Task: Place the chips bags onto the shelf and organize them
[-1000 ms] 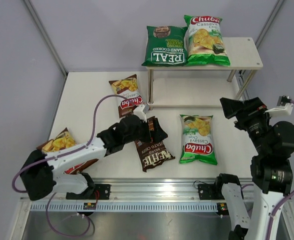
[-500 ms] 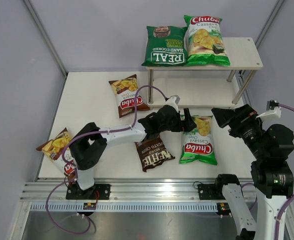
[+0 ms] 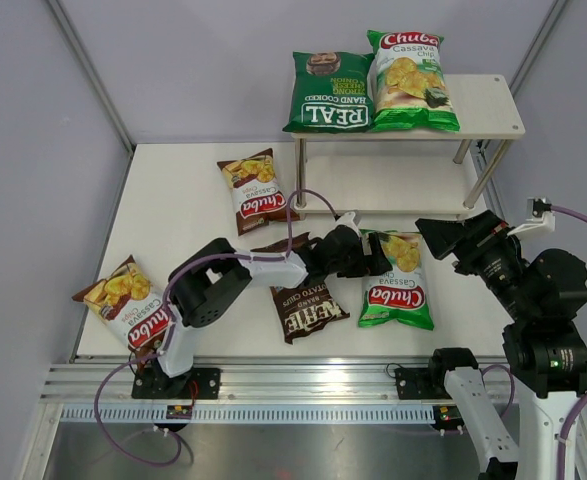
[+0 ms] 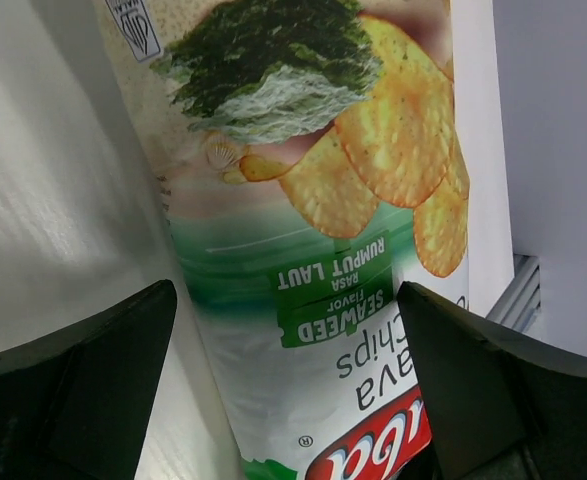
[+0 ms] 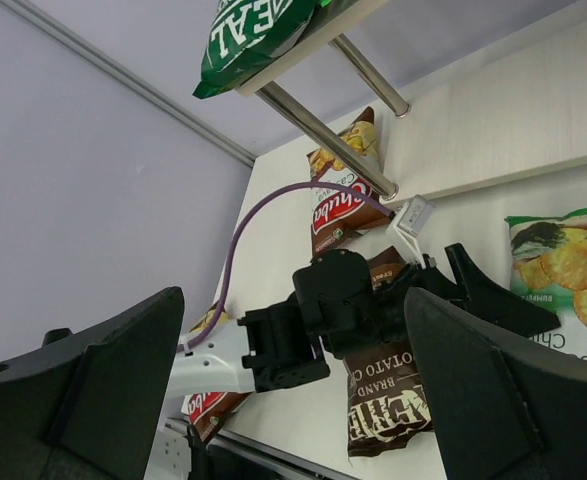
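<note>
A light green Chuba bag (image 3: pixel 398 285) lies flat on the table in front of the shelf (image 3: pixel 488 110). My left gripper (image 3: pixel 378 254) is open at its upper left corner. In the left wrist view the bag (image 4: pixel 313 250) fills the gap between my open fingers (image 4: pixel 73 390), and my gripper (image 4: pixel 288 400) holds nothing. The dark green REAL bag (image 3: pixel 328 92) and another light green Chuba bag (image 3: pixel 411 80) lie on the shelf's top board. The Kettle bag (image 3: pixel 308 305) lies under my left arm. My right gripper (image 3: pixel 435 233) is open and empty, raised right of the bag.
One brown-red Chuba bag (image 3: pixel 255 190) lies left of the shelf's silver leg (image 3: pixel 300 175). Another (image 3: pixel 131 308) lies at the table's left edge. The shelf's lower board (image 3: pixel 393 190) holds nothing. The right wrist view shows my left gripper (image 5: pixel 353 300) over the Kettle bag (image 5: pixel 388 400).
My left arm has swung right from the Kettle bag to the light green Chuba bag on the table. My right gripper has shifted a little left.
</note>
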`<state>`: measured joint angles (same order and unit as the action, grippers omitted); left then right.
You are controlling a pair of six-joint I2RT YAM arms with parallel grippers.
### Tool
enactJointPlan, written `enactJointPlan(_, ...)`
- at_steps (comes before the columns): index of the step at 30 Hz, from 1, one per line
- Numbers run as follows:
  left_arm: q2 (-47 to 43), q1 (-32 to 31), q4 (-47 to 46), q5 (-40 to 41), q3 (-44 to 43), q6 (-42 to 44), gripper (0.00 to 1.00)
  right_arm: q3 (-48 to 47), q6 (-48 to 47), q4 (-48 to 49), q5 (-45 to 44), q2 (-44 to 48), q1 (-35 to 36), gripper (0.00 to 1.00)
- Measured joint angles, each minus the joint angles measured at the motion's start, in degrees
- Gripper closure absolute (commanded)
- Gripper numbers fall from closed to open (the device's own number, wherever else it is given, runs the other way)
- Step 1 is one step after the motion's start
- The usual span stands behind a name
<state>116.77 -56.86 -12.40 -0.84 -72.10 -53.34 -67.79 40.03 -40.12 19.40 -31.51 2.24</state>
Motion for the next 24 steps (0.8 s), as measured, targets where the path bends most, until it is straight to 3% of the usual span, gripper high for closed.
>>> enactJointPlan(7,2.4,0.0,-10.3,-2.7,3.5,-3.8,0.21,0.2,0.1,1.4,1.3,0.0,0.0,0.0)
enactJointPlan(11,2.4,0.0,-15.3,-3.0,5.7,-4.8,0.39,0.3,0.1,1.7,1.3,0.0,0.0,0.01)
enactJointPlan(12,2.3,-0.1,-16.7,-3.0,6.4,-5.0,0.51,0.4,0.0,1.8,1.3,0.0,0.0,0.01)
enactJointPlan(15,0.8,-0.5,-20.4,-3.1,8.9,-5.3,0.68,0.6,0.0,2.0,1.3,0.0,0.0,0.01)
enactJointPlan(18,-2.2,-1.3,-22.3,-2.8,10.8,-4.8,0.78,0.8,0.0,2.3,1.4,0.0,0.0,0.01)
enactJointPlan(24,-5.4,-1.6,-24.0,-2.4,15.6,-4.1,0.87,0.9,-0.1,2.6,1.4,0.0,0.0,0.0)
